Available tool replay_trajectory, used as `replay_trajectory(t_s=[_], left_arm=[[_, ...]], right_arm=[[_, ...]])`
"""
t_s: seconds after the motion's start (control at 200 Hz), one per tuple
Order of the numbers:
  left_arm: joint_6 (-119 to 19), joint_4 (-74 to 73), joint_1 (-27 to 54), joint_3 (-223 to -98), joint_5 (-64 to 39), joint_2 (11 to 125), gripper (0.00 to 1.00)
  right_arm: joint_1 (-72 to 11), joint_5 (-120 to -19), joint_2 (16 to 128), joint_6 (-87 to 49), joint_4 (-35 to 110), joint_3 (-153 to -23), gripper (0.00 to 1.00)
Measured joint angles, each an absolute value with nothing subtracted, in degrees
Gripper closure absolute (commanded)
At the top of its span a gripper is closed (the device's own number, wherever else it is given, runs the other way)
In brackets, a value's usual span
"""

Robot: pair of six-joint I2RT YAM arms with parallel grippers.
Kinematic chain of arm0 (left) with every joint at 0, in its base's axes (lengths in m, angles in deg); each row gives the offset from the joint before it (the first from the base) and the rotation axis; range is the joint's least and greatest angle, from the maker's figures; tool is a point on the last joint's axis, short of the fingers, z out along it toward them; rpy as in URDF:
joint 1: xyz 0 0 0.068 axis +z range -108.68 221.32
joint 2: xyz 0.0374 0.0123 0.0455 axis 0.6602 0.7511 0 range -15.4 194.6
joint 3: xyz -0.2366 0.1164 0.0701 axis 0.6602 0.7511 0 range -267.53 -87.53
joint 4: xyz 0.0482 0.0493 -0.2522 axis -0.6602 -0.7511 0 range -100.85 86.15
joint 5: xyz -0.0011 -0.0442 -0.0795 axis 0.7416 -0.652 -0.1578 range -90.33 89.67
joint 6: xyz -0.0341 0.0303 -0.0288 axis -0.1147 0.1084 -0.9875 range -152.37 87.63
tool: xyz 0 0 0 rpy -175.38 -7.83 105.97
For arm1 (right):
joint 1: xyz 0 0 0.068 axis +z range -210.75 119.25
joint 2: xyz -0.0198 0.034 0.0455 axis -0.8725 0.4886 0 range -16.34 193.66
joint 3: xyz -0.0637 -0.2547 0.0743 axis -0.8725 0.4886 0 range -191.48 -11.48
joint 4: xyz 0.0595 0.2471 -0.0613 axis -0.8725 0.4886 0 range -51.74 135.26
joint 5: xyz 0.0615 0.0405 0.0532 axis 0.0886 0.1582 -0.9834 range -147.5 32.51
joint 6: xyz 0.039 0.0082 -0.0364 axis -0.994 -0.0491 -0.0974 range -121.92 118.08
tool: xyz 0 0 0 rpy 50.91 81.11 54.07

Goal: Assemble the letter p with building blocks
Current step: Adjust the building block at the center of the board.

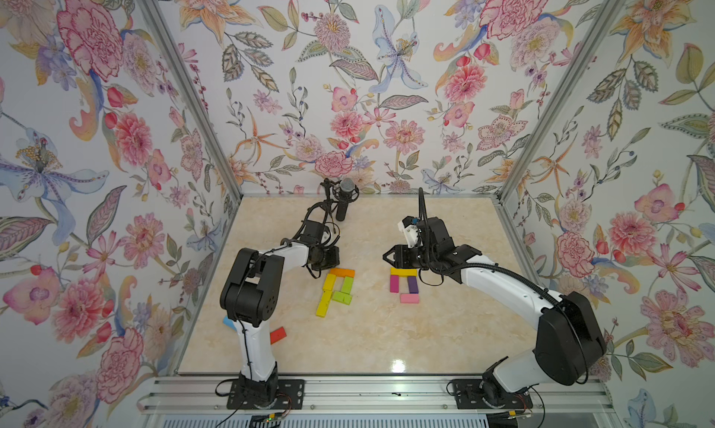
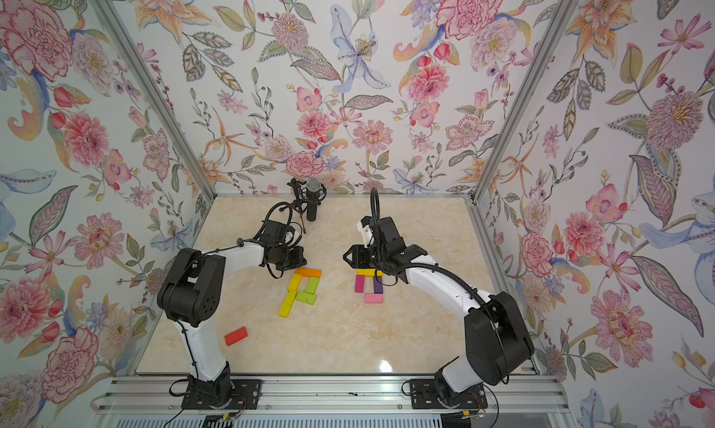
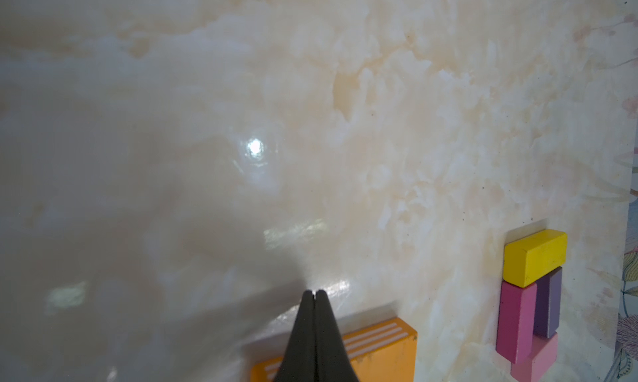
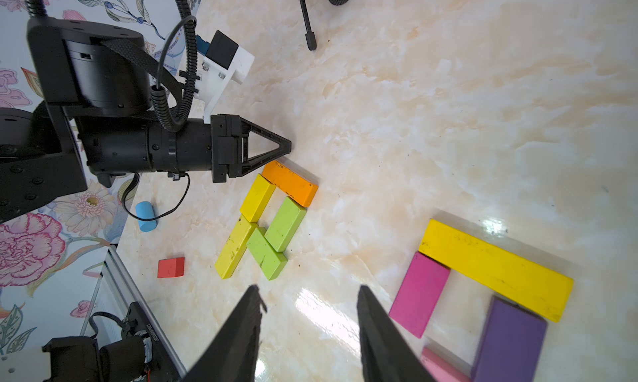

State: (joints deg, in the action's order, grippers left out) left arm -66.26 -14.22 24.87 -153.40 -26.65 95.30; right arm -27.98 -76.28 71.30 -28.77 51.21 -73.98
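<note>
A block figure lies mid-table: an orange bar [image 1: 342, 272] across the far end, two yellow bars [image 1: 329, 281] [image 1: 323, 306] down one side, and two lime green bars [image 1: 347, 284] [image 1: 342, 297]. My left gripper [image 4: 289, 145] is shut and empty, its tip just beyond the orange bar's [image 3: 379, 352] end. To the right lies a second group: a yellow bar [image 1: 402, 272], a magenta one [image 1: 394, 283], a purple one [image 1: 413, 284] and a pink one [image 1: 409, 298]. My right gripper [image 4: 307, 288] is open and empty, hovering just left of the magenta bar [image 4: 419, 294].
A red block [image 1: 277, 335] lies alone near the left arm's base, with a blue cylinder [image 4: 145, 216] at the table's left edge. A microphone on a small stand [image 1: 344, 197] is at the back. Flowered walls close in three sides.
</note>
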Motion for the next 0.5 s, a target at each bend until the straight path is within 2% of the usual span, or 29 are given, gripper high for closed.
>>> replay_trajectory(t_s=[0.235,0.5], left_arm=[[-67.40,-14.09,25.48,-153.40,-23.40,91.19,1.00],[-68.99,-11.71,28.39,-145.20,-18.76,81.70,1.00]], right_arm=[[-25.44,-77.07,75.38,-29.23,50.42,-73.98,0.55],[-16.07,-77.77,78.75,-31.52,49.44,-73.98,0.54]])
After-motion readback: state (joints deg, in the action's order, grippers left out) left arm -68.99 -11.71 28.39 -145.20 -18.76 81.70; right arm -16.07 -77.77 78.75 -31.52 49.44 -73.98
